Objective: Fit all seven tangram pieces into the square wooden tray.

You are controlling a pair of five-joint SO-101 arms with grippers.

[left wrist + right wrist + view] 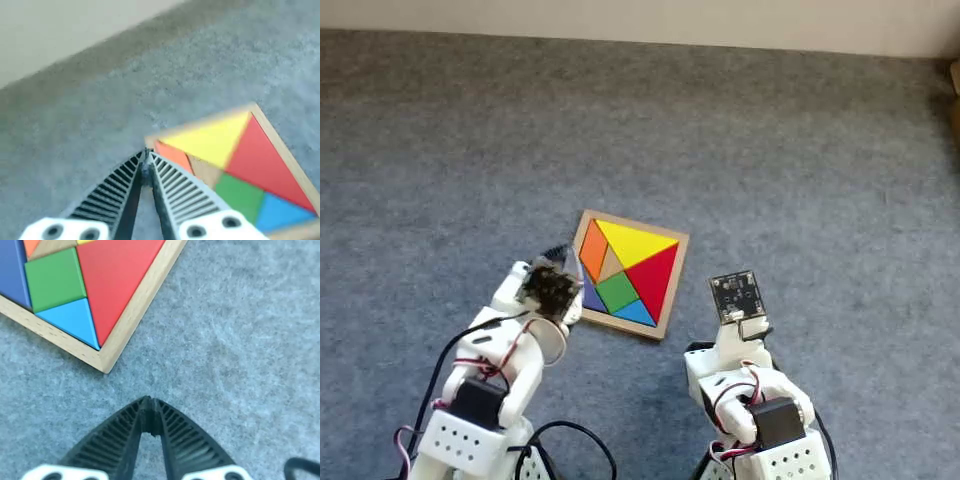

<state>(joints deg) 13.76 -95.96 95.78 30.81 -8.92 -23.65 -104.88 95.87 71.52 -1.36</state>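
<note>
- Right gripper (149, 407): jaws pressed together, empty, over grey carpet (240, 340), near but clear of nearest corner of square wooden tray (140, 300).
- Left gripper (148, 156): jaws pressed together, empty, tips at tray rim beside orange piece (172, 156).
- Tray: flat on carpet ahead of both arms, holding yellow piece (632, 243), red piece (655, 280), green piece (616, 291), blue piece (636, 312), purple piece (592, 297).
- Small tan triangle (610, 266) at centre: piece or bare tray floor, cannot tell.

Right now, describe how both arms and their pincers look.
Left arm and right arm are white shells with perforated bases, black motors, and red, black and white cables. The left pincer has pale ribbed tapering fingers; the right pincer has black ribbed ones. A black square circuit board sits on the right wrist.
</note>
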